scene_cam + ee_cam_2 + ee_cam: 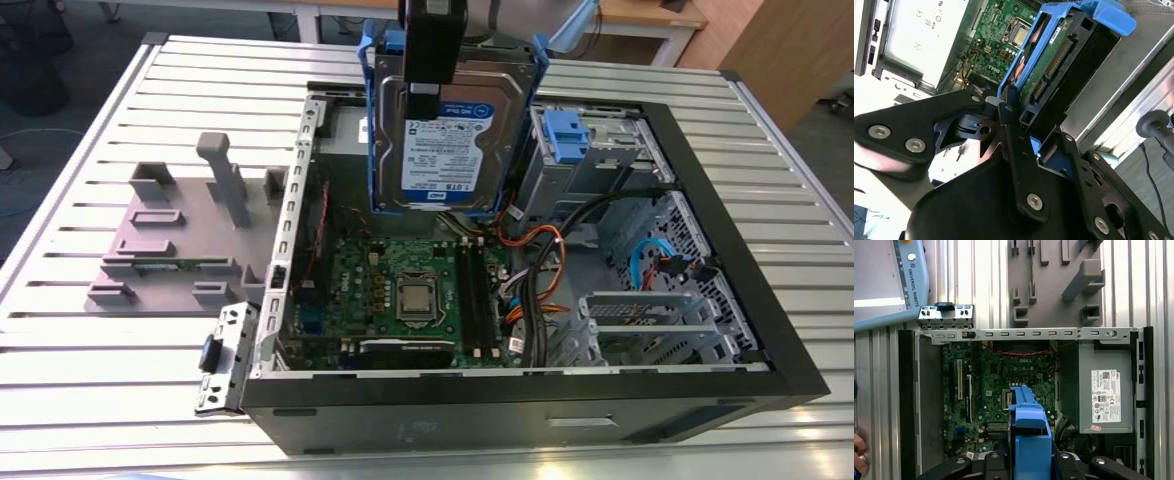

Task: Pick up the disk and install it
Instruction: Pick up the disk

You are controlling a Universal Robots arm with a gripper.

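- One slatted metal counter (120, 420) carries everything
- One open computer case (794, 340) lies on its side on the counter, its inside facing up
- One grey plastic stand (160, 250) with upright posts sits on the counter just beside the case, on the exterior view's left; a thin green memory stick rests in it
- One grey power supply box (1104, 390) sits inside the case, beside the one green motherboard (400, 270)
- One disk (461, 150), in its blue carrier, hangs in the air above the open case, clear of the stand and touching nothing but the fingers; its long axis stands close to upright and its labelled face is turned to the exterior view
- One blue-tabbed drive cage (587, 150) is fixed in the case; from the disk it lies towards the exterior view's right and lower, so the disk looks to be over the board rather than over the cage, and I cannot tell how far apart in depth they are
- One gripper (424, 95) comes down from above onto the disk's upper end; its two fingers (1013, 135) are pinching the disk across its flat faces, one on the label side
- One person's hand (858, 452) shows at the counter's edge, well apart from the case
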